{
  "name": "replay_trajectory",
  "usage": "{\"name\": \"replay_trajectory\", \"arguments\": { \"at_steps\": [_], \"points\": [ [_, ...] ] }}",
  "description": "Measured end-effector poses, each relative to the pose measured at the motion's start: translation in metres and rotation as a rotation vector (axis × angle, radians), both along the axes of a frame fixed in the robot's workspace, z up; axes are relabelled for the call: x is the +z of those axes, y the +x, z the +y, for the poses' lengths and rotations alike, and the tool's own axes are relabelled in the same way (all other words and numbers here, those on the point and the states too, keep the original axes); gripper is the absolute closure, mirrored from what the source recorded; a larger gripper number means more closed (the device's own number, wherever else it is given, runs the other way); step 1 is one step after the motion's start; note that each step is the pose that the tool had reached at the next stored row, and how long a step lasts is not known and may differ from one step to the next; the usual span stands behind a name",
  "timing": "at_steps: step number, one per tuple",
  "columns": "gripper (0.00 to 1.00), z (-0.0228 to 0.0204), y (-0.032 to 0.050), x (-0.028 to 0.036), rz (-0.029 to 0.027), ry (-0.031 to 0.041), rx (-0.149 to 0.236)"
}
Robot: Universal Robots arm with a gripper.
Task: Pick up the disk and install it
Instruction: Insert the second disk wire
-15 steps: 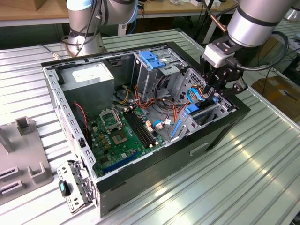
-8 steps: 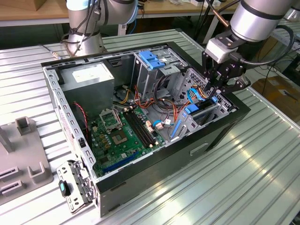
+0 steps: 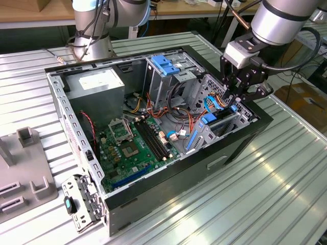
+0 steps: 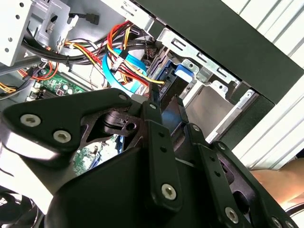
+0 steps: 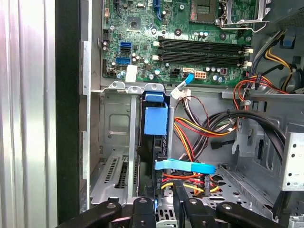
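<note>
While our gripper [image 3: 239,100] hovers over the computer case [image 3: 179,178], fingers closed on the disk [image 5: 155,121], we see it standing in the drive bay [image 5: 116,142].

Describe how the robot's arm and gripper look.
The arm is a thick silver-grey tube with a dark band. A white block sits at its wrist above the black gripper, built of flat matte-black linkage plates joined by silver screws, as both wrist views show. Dark cables run beside the arm.

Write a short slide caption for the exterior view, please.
Gripper poised over the blue-railed disk standing in the open computer case.
</note>
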State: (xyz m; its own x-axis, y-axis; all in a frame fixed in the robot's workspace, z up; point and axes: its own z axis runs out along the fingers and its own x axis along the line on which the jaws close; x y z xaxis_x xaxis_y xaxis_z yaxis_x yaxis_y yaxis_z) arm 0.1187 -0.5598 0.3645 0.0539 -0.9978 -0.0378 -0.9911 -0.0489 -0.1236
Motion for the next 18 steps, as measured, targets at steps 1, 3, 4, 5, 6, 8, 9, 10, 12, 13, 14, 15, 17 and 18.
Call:
{"name": "replay_trajectory", "arguments": {
  "at_steps": [1,3,4,5,6,8,9,10,12,13,14,15,17,18],
  "points": [
    [0.70,0.0000,0.0000,0.0000,0.0001,0.0000,0.000],
    [0.70,0.0000,0.0000,0.0000,0.0002,0.0000,0.000],
    [0.70,0.0000,0.0000,0.0000,0.0003,0.0000,0.000],
    [0.70,0.0000,0.0000,0.0000,0.0003,0.0000,0.000],
    [0.70,0.0000,0.0000,0.0000,0.0004,0.0000,0.000],
    [0.70,0.0000,0.0000,0.0000,0.0005,0.0001,0.000],
    [0.70,0.0000,0.0000,0.0000,0.0005,0.0000,0.000],
    [0.70,0.0000,0.0000,0.0000,0.0006,0.0000,0.000],
    [0.70,0.0000,0.0003,-0.0001,0.0099,-0.0034,0.000],
    [0.70,0.0000,0.0003,-0.0001,0.0191,-0.0064,0.000],
    [0.70,0.0000,0.0003,-0.0001,0.0281,-0.0090,0.000],
    [0.70,0.0000,0.0003,0.0000,0.0337,-0.0105,0.000],
    [0.70,0.0000,0.0002,0.0000,0.0355,-0.0108,0.000],
    [0.70,0.0000,0.0003,0.0000,0.0360,-0.0107,0.000]
  ]
}}
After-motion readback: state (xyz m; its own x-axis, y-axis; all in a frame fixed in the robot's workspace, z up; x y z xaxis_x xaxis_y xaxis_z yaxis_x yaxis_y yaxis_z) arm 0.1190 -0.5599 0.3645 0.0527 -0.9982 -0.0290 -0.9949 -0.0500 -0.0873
